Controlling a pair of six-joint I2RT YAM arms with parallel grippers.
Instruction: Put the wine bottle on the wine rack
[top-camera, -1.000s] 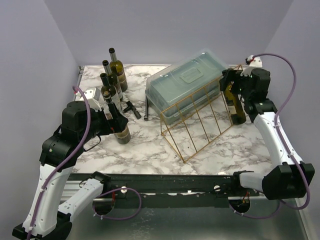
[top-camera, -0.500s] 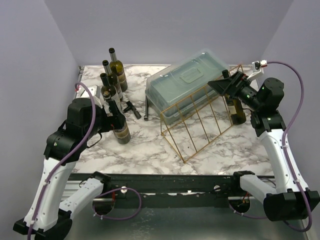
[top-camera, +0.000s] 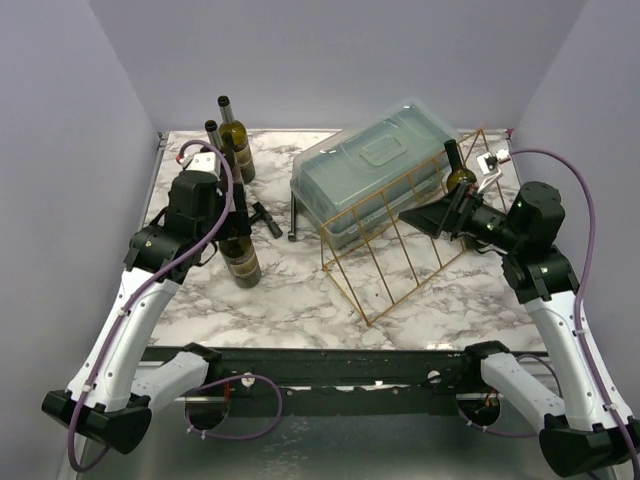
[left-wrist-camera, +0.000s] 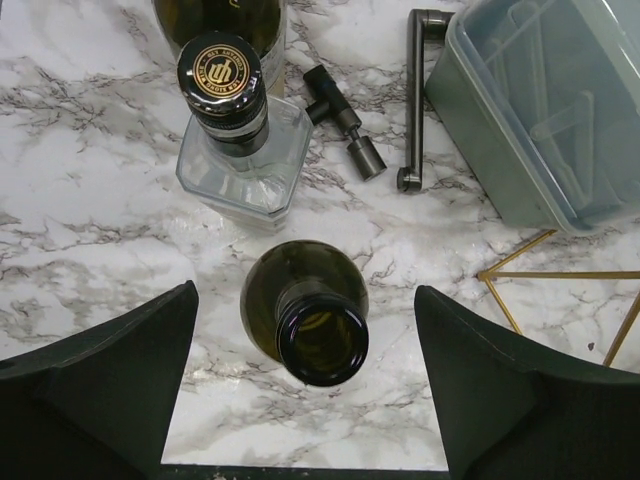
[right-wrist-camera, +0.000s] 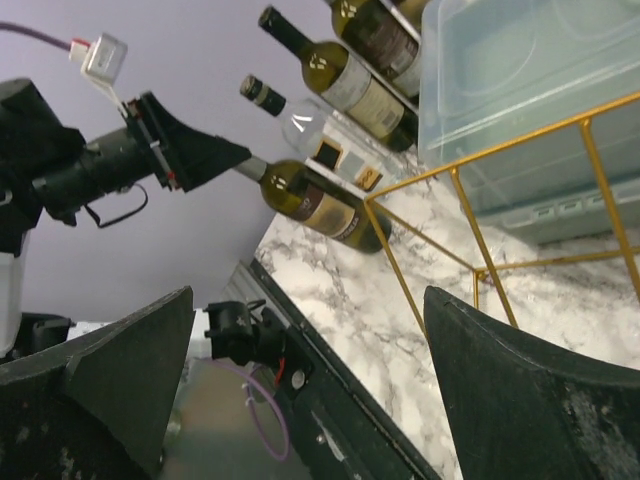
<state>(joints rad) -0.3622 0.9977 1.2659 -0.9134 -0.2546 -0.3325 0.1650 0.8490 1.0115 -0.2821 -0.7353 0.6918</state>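
An open-mouthed dark green wine bottle stands upright on the marble table, left of the gold wire wine rack. My left gripper hangs over its neck, open, with a finger on each side and gaps between. The right wrist view shows this bottle under that gripper. A second wine bottle stands behind the rack's right end. My right gripper is open and empty, pointing left just in front of that bottle.
A translucent bluish lidded box sits behind the rack. Three more wine bottles and a clear capped bottle stand at the back left. A black stopper and a metal bar lie between the bottles and the box.
My left arm came down and brought its gripper over the bottle's neck, jaws narrowing slightly. My right gripper drew away from the right-hand bottle and swung up to the left.
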